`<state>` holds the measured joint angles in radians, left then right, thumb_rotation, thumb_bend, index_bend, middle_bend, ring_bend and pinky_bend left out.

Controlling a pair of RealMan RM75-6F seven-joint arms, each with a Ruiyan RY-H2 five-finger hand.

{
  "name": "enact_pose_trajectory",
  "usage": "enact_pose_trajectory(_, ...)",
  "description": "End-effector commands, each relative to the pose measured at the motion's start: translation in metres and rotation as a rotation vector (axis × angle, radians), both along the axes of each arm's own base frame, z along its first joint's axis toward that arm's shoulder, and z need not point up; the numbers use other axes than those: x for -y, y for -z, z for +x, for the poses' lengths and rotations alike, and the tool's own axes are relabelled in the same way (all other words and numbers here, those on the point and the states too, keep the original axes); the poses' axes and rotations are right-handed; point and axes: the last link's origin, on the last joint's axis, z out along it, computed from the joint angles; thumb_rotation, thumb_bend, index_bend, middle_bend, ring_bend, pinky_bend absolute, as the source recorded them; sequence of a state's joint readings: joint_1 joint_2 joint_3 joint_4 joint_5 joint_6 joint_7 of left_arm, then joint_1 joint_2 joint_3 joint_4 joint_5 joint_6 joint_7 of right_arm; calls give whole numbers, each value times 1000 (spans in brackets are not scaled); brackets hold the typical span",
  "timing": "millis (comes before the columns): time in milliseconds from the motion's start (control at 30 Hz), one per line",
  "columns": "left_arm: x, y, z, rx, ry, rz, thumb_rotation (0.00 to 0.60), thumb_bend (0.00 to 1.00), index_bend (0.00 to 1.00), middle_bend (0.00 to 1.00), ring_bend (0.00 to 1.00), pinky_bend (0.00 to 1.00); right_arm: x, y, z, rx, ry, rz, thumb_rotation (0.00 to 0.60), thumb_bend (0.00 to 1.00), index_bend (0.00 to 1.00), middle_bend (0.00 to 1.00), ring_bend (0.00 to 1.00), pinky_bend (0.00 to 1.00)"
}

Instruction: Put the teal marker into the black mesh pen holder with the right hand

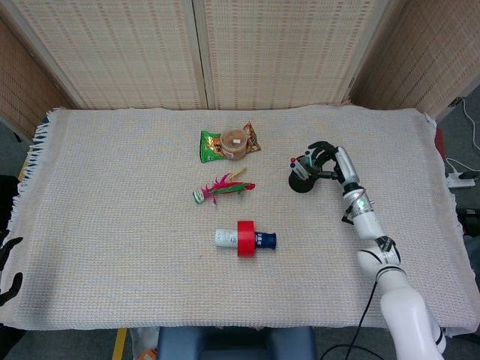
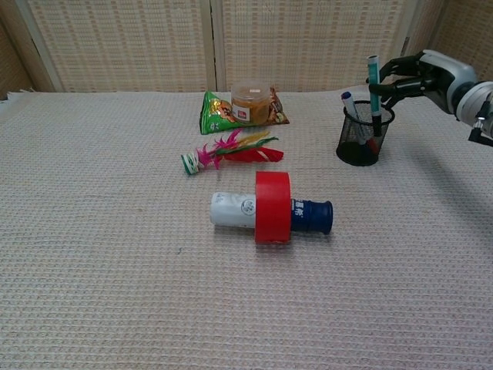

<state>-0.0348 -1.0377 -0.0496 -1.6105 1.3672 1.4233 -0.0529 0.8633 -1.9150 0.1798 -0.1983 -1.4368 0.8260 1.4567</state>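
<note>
The teal marker (image 2: 373, 86) stands nearly upright with its lower end inside the black mesh pen holder (image 2: 363, 137) and its cap above the rim. My right hand (image 2: 422, 72) is just right of the holder and pinches the marker's upper part with its fingertips (image 2: 391, 84). In the head view the right hand (image 1: 325, 159) hovers at the holder (image 1: 301, 180), and the marker is barely visible there. A blue-capped pen (image 2: 350, 108) leans in the holder too. My left hand (image 1: 7, 266) shows only dark fingertips, spread, at the left edge off the table.
A white and blue bottle with a red tape roll (image 2: 272, 206) around it lies mid-table. A feather shuttlecock (image 2: 229, 153) and a green snack bag with a brown-lidded cup (image 2: 240, 106) lie to the holder's left. A woven cloth (image 1: 112, 225) covers the table.
</note>
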Motion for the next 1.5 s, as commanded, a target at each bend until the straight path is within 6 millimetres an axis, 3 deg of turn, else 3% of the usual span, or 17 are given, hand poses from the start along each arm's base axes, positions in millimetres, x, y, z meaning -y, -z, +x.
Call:
enact_pose_trajectory(33,0,0,0,0,-2,0,600,417,176,14,0,193,0,0,0,-40,-14,6,600,367,700,310,449,432)
enact_pose_trajectory(167,0,0,0,-1,-3,-1,600,417,176,14,0,193,0,-2,1,-89,-39,23,600,343,456,267,307,269)
enact_pose_trajectory(300,0,0,0,-1,-3,-1,600,417,176,14,0,193,0,-3,2,-129,-58,22,600,285,275,183,232,182)
enact_pose_trajectory(633,0,1,1,-3,2,-6,600,417,176,14,0,193,1,-14,32,-74,-208,-40,600,276,288,169,219,168)
enact_pose_trajectory(800,1,1,4,0,15,-7,600,416,176,14,0,193,-11,-41,38,-109,-341,-152,600,276,320,169,234,169)
enact_pose_trajectory(900,2,2,6,-3,27,-12,600,416,176,14,0,193,-32,-74,31,-218,-444,-288,600,275,344,169,244,177)
enact_pose_trajectory(1000,3,3,8,-2,39,-15,600,416,176,14,0,193,-70,-109,17,-380,-508,-438,600,276,362,169,257,191)
enact_pose_trajectory(1133,4,5,12,-5,57,-24,600,416,176,14,0,193,-145,-139,-6,-628,-432,-563,600,276,396,169,296,231)
enact_pose_trajectory(1233,4,8,14,-8,63,-39,600,416,177,14,0,193,-196,-145,-24,-781,-316,-559,600,276,423,176,309,240)
enact_pose_trajectory(1333,4,11,15,-8,67,-53,600,417,177,14,0,193,-236,-140,-43,-818,-217,-520,600,276,434,189,318,252)
enact_pose_trajectory(1500,5,12,18,-11,80,-56,600,417,177,15,0,193,-273,-128,-74,-872,-138,-502,600,276,466,203,322,255)
